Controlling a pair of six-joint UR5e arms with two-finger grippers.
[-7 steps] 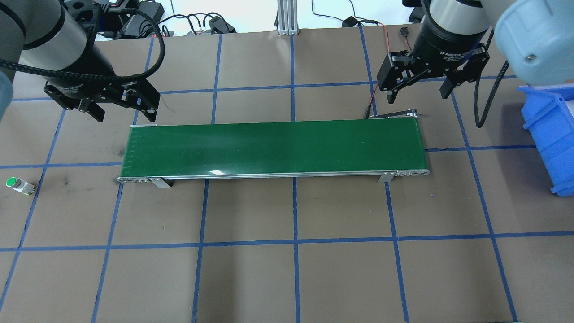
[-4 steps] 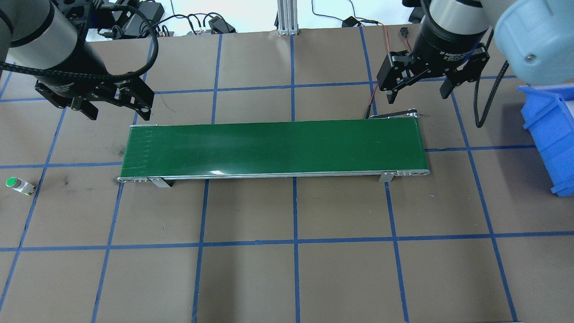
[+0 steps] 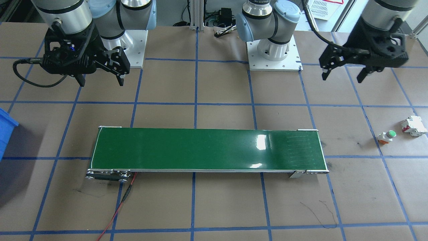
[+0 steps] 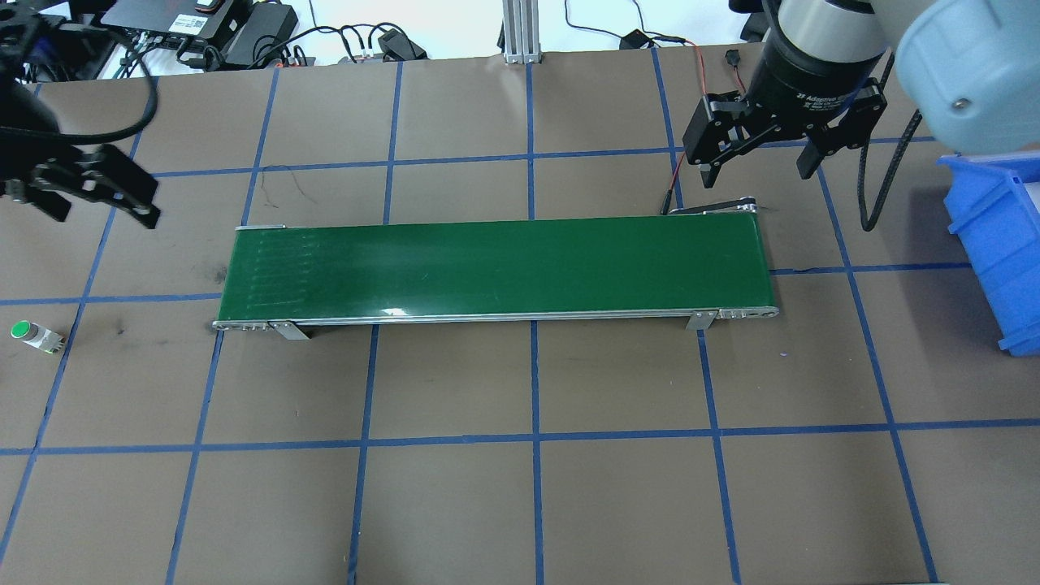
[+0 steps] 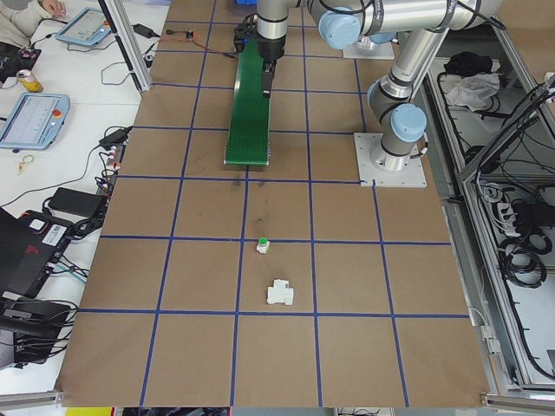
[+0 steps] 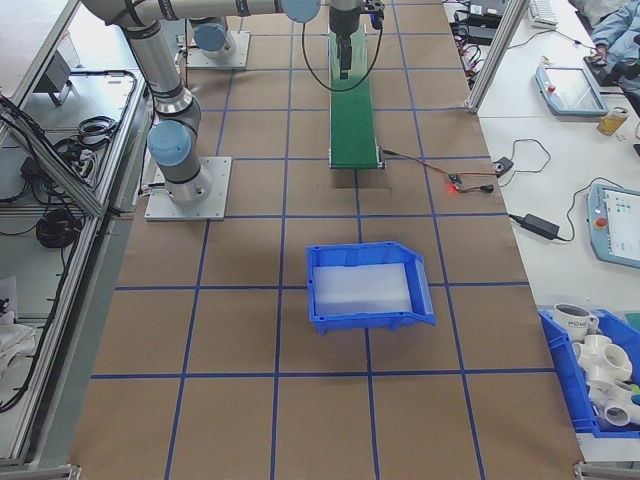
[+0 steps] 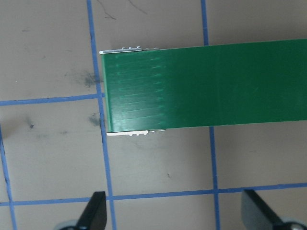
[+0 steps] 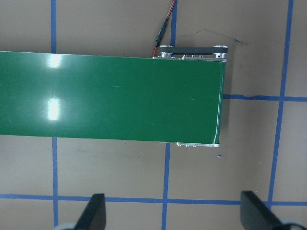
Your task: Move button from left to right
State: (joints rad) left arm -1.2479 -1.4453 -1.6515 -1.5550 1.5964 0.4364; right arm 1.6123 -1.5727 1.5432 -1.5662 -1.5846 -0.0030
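- The button (image 3: 387, 136) sits on the brown table (image 4: 536, 504) at the robot's left end, green cap up, well apart from the green conveyor belt (image 4: 496, 268).
- Just beside it in the front-facing view, further toward the table's end, lies a white block with red parts (image 3: 414, 126); the two do not touch.
- The left tool (image 3: 342, 74) hangs above the table with fingers spread wide and nothing between them, beyond the button on the robot's side.
- The right tool (image 4: 762, 169) hovers past the belt's far right corner, likewise spread and empty.
- A blue bin (image 4: 995, 244) stands at the right edge.
- A red wire (image 3: 117, 211) trails from the belt's right end.
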